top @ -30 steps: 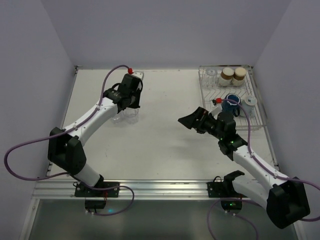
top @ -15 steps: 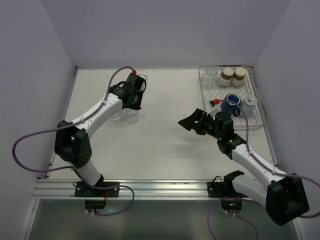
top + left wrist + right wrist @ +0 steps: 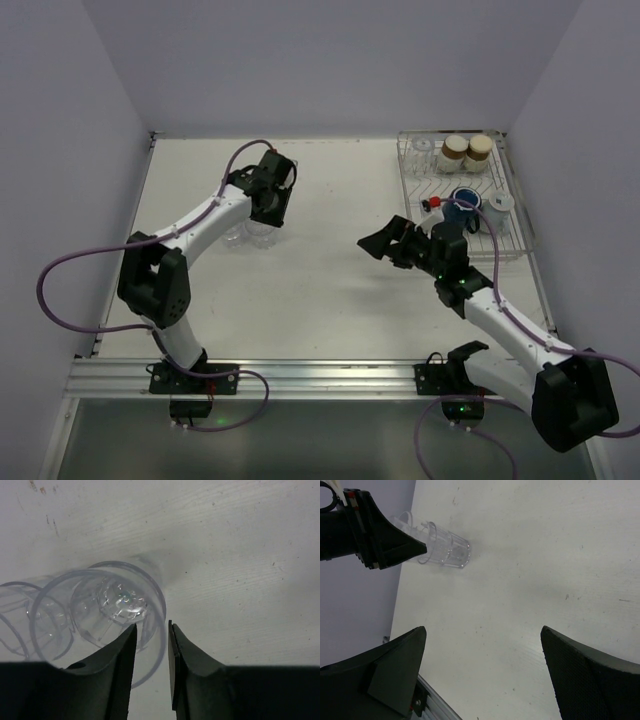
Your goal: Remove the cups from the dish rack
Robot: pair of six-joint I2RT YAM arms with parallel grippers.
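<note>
Tumbler [image 3: 117,605] stands far-left on table [image 3: 240,555], just beside a second tumbler [image 3: 25,625]. Left fingers [image 3: 117,680] straddle its rim, narrowly apart, grip unclear. Right fingers [image 3: 385,675] gape wide, empty. Lifting off crooked could snag rim, toppling both.

The dish rack [image 3: 418,185] is set at the table's [image 3: 340,270] far right corner. Two cups [image 3: 455,152] are held at its far end, and a mug [image 3: 464,204] nearer. Two glass tumblers [image 3: 262,234] are stood side by side, left of centre.

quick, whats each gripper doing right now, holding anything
left gripper: jaws narrow, astride the wall of a clear tumbler; whether it grips cannot be told
right gripper: wide open, empty
</note>
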